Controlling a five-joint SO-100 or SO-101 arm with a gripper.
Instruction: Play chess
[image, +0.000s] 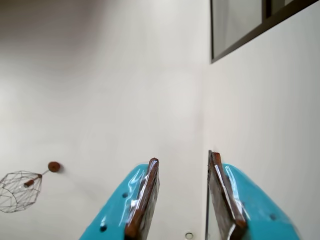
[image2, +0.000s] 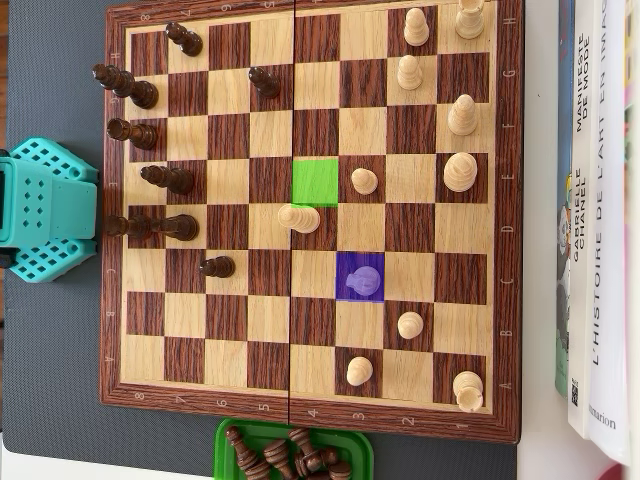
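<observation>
The chessboard (image2: 310, 215) is laid on a dark mat (image2: 50, 350) beside books (image2: 598, 220) titled "L'HISTOIRE DE L'ART", while the gripper (image: 183, 159) fingers are held apart toward a white ceiling (image: 100, 75).

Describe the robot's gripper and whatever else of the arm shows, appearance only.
In the wrist view the gripper has two glossy turquoise plastic fingers, each lined on its inner face with a thin dark brown pad, with small holes in the plastic. In the overhead view the arm's base is the same turquoise, with perforated panels. No cables or markings show.
</observation>
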